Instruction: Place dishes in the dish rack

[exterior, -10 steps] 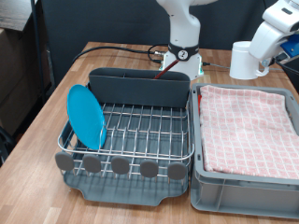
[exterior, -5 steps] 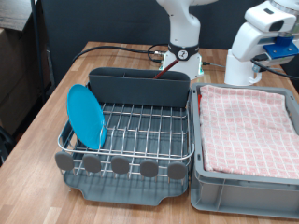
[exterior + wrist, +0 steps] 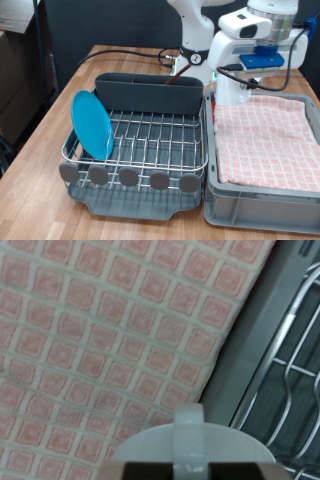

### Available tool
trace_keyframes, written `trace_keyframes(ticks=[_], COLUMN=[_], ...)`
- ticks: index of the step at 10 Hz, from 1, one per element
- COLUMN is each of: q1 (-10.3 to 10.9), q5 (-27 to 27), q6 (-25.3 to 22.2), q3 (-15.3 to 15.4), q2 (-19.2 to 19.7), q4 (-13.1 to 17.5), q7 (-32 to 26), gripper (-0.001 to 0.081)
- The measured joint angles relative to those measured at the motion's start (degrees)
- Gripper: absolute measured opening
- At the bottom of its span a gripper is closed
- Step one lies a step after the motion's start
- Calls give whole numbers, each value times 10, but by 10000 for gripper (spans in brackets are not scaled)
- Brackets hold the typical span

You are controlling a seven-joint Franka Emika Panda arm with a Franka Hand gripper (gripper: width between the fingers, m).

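While plain white, cup hangs upright.

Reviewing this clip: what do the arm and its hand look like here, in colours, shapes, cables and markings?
The arm is glossy white with rounded, tube-like segments. Its base carries a round black-and-white marker. The hand sits below a boxy white head with a blue block beneath. Black cables loop beside it.
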Motion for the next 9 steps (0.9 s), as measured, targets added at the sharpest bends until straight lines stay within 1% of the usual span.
trace_keyframes(ticks=[2,4,6,7,9], q1=[-10,-16,-20,-20,-20], q5=[1,4,5,5,2], q6=[25,39,42,40,59], q3=[-15,-26,-31,-31,-33], q2=[28,61,95,95,95], q4=[31,73,115,115,115], q7=[0,0,0,0,8], gripper=[67,67,67,67,67])
